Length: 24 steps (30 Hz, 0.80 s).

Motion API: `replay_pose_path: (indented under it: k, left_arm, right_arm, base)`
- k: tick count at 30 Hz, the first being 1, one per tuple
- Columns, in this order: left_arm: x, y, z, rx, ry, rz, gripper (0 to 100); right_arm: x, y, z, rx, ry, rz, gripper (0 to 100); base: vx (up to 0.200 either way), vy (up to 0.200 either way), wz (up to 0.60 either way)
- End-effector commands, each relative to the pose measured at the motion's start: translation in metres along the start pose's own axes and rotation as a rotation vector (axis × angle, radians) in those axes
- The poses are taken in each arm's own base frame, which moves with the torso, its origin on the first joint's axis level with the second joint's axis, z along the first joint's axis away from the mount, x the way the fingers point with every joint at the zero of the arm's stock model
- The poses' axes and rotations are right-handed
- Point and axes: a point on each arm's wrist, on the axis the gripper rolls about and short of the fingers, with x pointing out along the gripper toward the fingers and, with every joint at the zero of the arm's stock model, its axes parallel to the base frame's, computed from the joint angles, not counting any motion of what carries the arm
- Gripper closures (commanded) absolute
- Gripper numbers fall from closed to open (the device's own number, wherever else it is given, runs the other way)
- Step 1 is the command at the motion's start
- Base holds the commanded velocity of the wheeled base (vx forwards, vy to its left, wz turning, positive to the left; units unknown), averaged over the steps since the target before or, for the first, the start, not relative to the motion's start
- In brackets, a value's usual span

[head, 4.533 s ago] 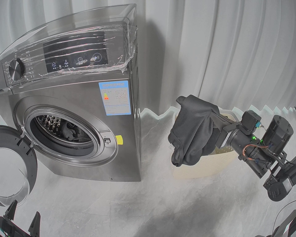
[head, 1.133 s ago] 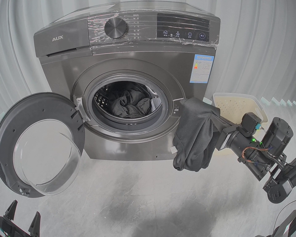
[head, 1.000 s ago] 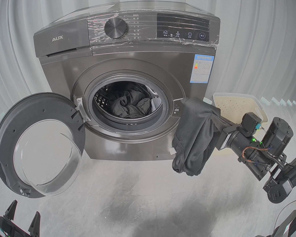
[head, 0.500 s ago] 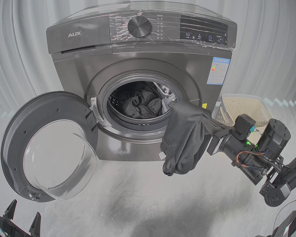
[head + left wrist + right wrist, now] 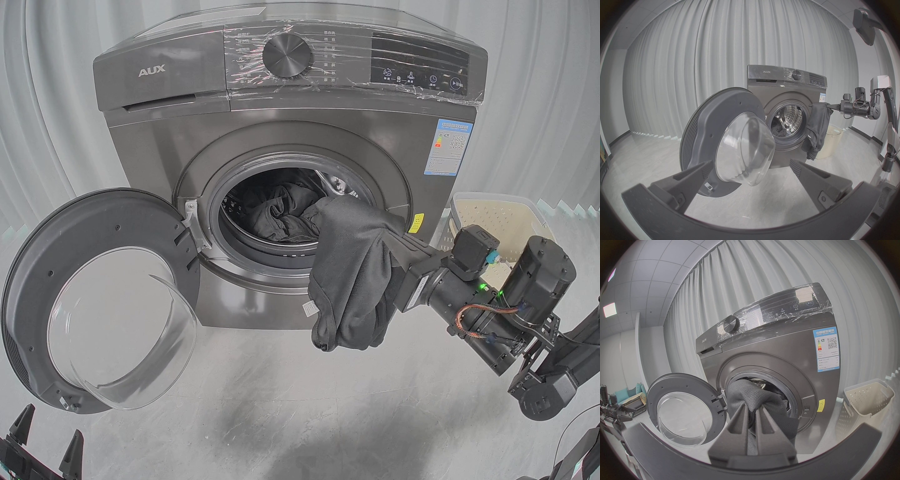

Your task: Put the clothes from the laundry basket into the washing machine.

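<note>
Right gripper (image 5: 752, 408) clamped on the dark garment (image 5: 350, 275) — drive deep into the drum (image 5: 791, 115), so its hanging tail clears the door rim (image 5: 250, 255) before release. Left gripper (image 5: 52, 422): fingers apart.

All my views share the washing machine (image 5: 156, 144)
Head looks down; left wrist low, farther back; right wrist nearest.
</note>
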Motion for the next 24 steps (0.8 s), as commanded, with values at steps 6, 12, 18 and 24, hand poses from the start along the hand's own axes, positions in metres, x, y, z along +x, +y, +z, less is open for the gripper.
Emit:
replay_pose_path:
  k: [6, 12, 18, 24]
  left_arm:
    - [0.0, -0.001, -0.005, 0.031, -0.002, -0.034, 0]
    - [0.0, -0.001, -0.004, 0.029, -0.01, -0.037, 0]
    - [-0.007, -0.001, 0.105, -0.018, -0.239, -0.122, 0]
    - [0.044, -0.008, 0.107, -0.032, 0.014, -0.399, 0]
  right_arm:
    - [0.02, 0.02, -0.004, 0.048, -0.028, 0.048, 100]
    - [0.032, 0.028, -0.007, 0.058, -0.041, 0.066, 100]
    - [0.039, 0.03, 0.001, 0.067, -0.08, 0.071, 100]
    - [0.047, 0.029, 0.011, 0.071, -0.115, 0.069, 100]
  base:
    - [0.0, 0.0, 0.0]
    - [0.0, 0.0, 0.0]
    - [0.0, 0.0, 0.0]
    - [0.0, 0.0, 0.0]
